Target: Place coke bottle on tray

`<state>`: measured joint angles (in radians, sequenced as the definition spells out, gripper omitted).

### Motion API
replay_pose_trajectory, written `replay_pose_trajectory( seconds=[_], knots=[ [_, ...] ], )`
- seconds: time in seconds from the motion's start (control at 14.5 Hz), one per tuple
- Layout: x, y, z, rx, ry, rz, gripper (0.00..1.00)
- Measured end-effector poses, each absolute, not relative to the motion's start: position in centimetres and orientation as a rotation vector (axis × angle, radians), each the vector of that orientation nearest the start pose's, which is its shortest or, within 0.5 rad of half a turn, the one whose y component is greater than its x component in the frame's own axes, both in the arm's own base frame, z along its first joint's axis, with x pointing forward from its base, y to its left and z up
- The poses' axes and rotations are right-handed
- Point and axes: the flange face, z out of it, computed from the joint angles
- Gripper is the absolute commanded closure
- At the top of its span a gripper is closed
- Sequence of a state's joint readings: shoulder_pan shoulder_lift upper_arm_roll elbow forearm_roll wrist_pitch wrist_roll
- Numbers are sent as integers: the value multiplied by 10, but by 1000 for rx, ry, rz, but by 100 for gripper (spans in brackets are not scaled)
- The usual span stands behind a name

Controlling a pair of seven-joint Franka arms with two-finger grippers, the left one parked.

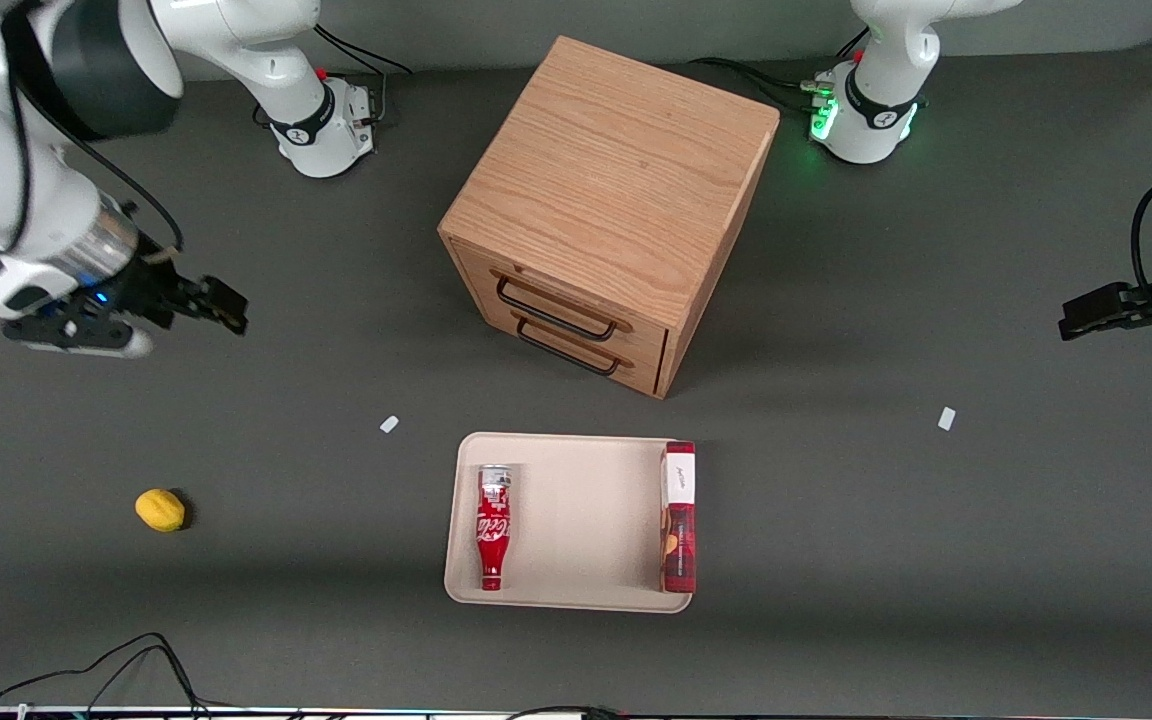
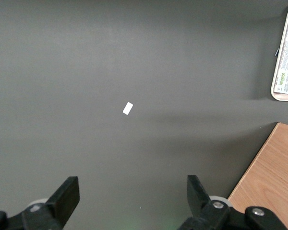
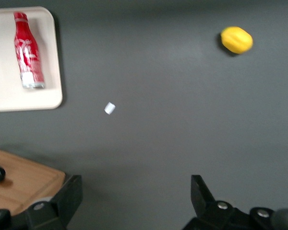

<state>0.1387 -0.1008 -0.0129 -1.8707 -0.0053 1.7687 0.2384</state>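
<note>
Fingers are spreading empty at the front view's left edge; coke bottle is lying on its side on the tray and risks rolling if nudged.

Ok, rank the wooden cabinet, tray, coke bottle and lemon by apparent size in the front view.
1. Wooden cabinet
2. Tray
3. Coke bottle
4. Lemon

The gripper, open and empty, hangs above the table toward the working arm's end.
</note>
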Motion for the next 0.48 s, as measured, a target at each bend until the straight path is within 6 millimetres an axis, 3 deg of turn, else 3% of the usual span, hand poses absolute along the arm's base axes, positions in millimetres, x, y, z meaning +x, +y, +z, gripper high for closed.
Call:
replay_pose_trajectory(
  seconds=[0.28, 0.48],
  knots=[
    [505, 17, 581, -3125, 125, 36, 0],
    [503, 13, 590, -3121, 127, 24, 0]
  ],
)
